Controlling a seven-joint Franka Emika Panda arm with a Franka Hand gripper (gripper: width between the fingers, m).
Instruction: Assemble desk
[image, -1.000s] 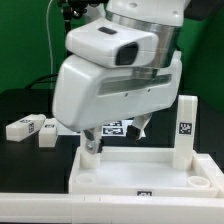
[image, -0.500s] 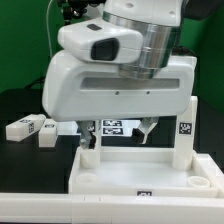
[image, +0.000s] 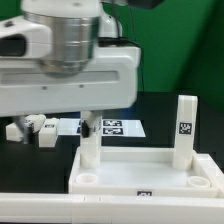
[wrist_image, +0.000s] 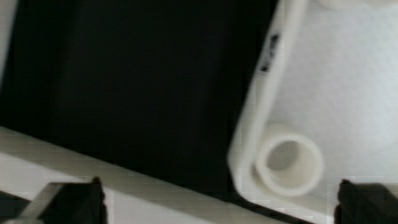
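Note:
The white tabletop (image: 150, 172) lies rim-up near the front of the black table. One white leg (image: 186, 126) with a tag stands upright at its back corner on the exterior view's right. A shorter-looking leg (image: 90, 150) stands at the back corner on the left. My gripper (image: 88, 123) hangs just to the left of that left leg; only one dark finger shows there. In the wrist view the gripper (wrist_image: 222, 203) is open and empty, its fingertips (wrist_image: 80, 200) wide apart. Between and beyond them lie a tabletop corner (wrist_image: 338, 90) and its empty round socket (wrist_image: 288, 160).
Two loose white legs (image: 30, 125) (image: 47, 138) lie on the black table at the exterior view's left. The marker board (image: 118, 127) lies behind the tabletop. The robot's large white body (image: 60, 70) fills the upper left of the exterior view.
The arm's body has swung toward the exterior view's left and turned. The finger seen earlier right of the left leg now shows against that leg. The tabletop and legs have not moved.

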